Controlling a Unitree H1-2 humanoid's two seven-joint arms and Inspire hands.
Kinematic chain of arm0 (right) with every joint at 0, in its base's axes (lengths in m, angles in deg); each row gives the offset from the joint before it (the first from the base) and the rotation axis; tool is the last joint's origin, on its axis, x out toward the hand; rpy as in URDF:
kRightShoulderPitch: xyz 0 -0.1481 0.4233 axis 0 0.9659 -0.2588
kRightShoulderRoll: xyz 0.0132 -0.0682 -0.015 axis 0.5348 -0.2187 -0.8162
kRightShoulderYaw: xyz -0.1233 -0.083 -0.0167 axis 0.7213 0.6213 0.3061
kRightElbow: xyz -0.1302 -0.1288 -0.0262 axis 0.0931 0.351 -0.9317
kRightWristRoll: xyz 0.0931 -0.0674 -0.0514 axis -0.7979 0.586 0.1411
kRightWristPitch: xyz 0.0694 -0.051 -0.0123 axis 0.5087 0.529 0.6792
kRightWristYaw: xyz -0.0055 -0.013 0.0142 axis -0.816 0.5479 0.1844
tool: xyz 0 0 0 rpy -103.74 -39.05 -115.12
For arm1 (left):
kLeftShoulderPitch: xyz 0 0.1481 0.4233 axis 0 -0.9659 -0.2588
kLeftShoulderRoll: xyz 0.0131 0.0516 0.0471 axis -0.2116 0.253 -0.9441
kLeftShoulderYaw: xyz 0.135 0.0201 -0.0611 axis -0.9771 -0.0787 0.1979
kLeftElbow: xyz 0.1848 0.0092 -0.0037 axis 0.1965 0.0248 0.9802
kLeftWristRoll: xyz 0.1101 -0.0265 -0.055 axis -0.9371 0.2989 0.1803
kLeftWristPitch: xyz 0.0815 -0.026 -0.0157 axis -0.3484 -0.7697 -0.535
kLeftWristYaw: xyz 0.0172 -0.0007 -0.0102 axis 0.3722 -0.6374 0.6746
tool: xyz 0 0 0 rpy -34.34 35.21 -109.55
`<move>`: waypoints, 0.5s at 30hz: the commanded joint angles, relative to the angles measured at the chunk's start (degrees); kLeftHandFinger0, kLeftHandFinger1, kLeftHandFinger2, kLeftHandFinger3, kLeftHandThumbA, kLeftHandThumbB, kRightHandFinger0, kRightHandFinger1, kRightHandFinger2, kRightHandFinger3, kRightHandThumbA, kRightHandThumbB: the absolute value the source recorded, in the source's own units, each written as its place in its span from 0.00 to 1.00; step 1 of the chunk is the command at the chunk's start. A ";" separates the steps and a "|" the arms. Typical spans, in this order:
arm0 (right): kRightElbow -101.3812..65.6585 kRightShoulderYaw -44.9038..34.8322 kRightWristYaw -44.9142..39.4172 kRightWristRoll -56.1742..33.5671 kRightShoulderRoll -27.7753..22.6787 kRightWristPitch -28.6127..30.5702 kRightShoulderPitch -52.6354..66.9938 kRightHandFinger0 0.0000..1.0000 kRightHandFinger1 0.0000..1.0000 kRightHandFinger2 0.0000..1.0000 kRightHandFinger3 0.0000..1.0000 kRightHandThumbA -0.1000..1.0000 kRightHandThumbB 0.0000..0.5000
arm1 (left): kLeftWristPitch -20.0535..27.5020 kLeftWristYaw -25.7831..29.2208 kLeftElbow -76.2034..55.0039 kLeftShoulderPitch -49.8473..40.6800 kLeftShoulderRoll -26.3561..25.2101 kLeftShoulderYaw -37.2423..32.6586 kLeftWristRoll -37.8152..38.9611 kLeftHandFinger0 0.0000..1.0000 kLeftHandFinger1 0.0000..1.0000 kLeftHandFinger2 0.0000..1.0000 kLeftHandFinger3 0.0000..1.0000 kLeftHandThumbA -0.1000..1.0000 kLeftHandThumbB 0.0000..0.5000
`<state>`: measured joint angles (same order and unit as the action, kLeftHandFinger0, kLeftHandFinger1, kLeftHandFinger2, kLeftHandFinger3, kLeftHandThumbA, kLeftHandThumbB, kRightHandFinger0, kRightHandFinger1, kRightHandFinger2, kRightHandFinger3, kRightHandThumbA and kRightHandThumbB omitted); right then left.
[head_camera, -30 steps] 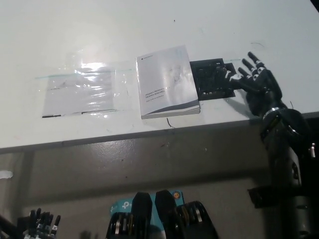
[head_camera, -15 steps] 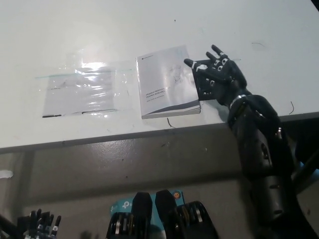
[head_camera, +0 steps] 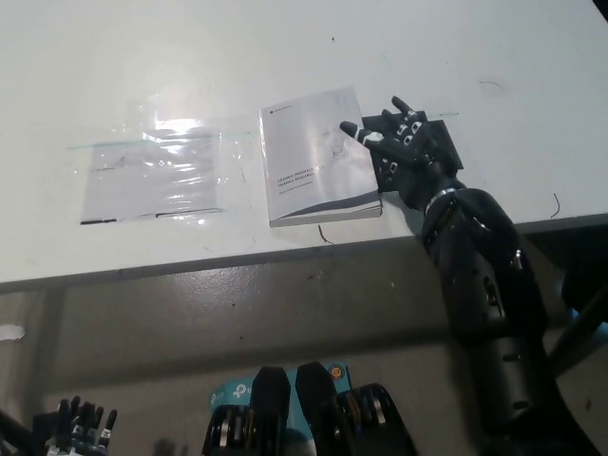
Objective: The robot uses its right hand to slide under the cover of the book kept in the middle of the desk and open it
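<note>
One right hand (head_camera: 408,152) hovers spread and empty at the book (head_camera: 318,157)'s right edge, a fingertip over the cover. Best to slip low under that edge before lifting.

White book (head_camera: 318,157), closed, flat on desk, slightly rotated

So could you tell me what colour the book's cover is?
White shading to grey, with small dark print; the book shows in the head view.

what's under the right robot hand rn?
The right robot hand hovers open beside the closed book, fingertips over its right cover edge. A black mat shows around it; most is hidden. Whether any finger is under the cover, I cannot tell.
</note>
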<state>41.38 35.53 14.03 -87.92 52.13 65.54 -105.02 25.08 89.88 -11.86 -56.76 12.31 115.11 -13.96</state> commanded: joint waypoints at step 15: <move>-1.45 -2.26 -0.68 -1.63 1.57 2.75 -1.24 1.00 1.00 1.00 1.00 1.00 0.48 | 1.24 -1.29 -0.34 0.58 -0.78 -0.43 1.21 0.71 0.82 0.82 0.83 1.00 0.45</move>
<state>41.26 34.21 13.98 -88.08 52.51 66.41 -104.60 25.71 89.88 -11.68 -56.75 12.31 115.09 -13.26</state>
